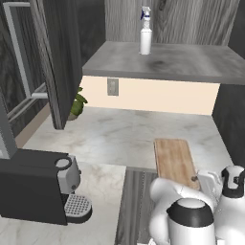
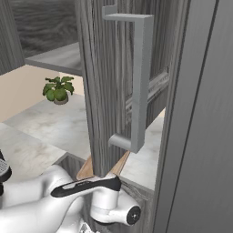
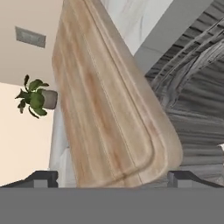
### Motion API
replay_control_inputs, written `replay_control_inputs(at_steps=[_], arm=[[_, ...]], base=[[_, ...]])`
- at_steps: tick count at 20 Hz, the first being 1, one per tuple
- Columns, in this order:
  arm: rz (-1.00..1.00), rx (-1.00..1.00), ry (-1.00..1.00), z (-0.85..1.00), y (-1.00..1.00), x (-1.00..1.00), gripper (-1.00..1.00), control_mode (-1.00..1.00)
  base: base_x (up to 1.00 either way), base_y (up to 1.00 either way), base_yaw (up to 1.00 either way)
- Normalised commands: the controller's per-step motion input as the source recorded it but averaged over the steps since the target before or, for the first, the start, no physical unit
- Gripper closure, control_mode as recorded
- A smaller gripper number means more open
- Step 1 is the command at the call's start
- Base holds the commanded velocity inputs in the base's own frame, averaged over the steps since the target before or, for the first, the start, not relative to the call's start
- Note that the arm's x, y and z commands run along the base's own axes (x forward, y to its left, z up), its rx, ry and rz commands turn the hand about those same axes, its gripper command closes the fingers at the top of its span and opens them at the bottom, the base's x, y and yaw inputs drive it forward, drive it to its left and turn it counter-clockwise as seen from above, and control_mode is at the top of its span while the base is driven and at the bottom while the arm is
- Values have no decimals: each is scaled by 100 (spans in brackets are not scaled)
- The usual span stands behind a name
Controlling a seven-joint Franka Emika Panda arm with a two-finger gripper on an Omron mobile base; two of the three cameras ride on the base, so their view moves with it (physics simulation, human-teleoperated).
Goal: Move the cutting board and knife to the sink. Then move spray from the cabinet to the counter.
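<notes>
The light-brown cutting board lies tilted across the edge of the pale marbled counter, its near end over the grey streaked sink. In the hand view the rounded near end of the board sits between the fingers of my gripper, which is open. The left fingertip stands clear of the board and the right one is close to its edge. The white spray stands upright at the back of the cabinet shelf. The knife is out of view.
The cabinet's tall dark door hangs open at the left, and its grey handle looms close in the right base view. A black coffee machine stands at the front left. A small potted plant and a wall outlet sit at the backsplash.
</notes>
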Motion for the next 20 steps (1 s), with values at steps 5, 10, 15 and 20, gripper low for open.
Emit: replay_control_inputs(at_steps=[5, 10, 15, 20], arm=[[0, 6, 0, -1, -13, 0, -100, -100], [0, 6, -3, 22, -7, -11, -100, -100], [0, 4, -6, 31, 0, -30, -100, -100], [0, 5, -4, 21, 0, -34, -100, -100]], base=[[0, 0, 0], [0, 0, 0], [0, 0, 0], [0, 0, 0]])
